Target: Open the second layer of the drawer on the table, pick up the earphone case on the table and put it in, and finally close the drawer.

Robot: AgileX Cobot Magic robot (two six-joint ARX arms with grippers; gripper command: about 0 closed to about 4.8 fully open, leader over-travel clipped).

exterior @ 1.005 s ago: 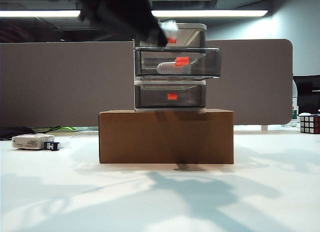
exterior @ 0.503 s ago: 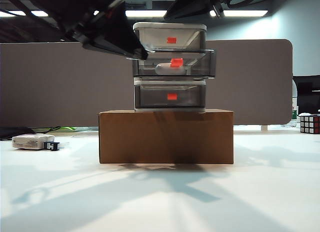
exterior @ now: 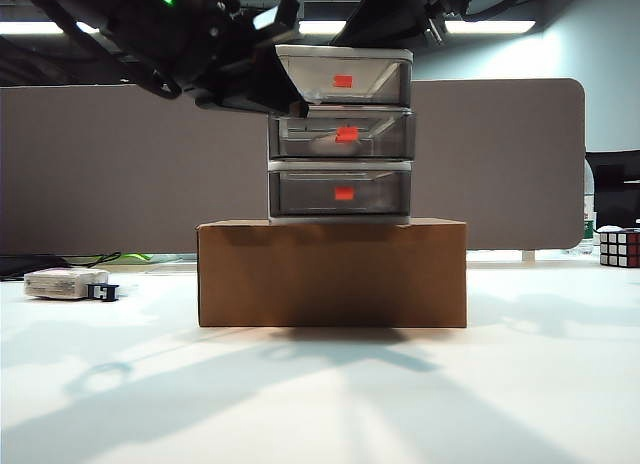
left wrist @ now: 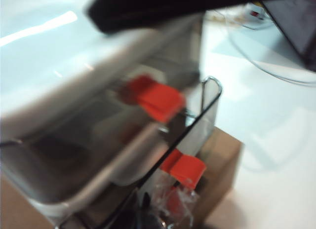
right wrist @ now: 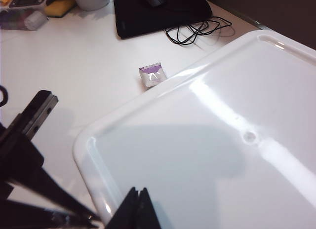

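The second layer (exterior: 341, 135) is now pushed almost flush into the drawer (exterior: 340, 189) after jutting out further a second ago, the earphone case (exterior: 328, 141) faintly visible inside; the task looks all but done; the left gripper (exterior: 296, 106), fingers pressed together, sits at the drawer front; the right gripper (right wrist: 137, 209), also closed, hovers over the unit's top.

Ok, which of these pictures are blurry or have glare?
Left wrist view: motion blur smears the smoky grey drawers and red-orange tab handles. Right wrist view: sharp, with a glare streak on the drawer unit's glossy white top. Exterior view: sharp but backlit, both arms dark, soft shadows on the white tabletop.
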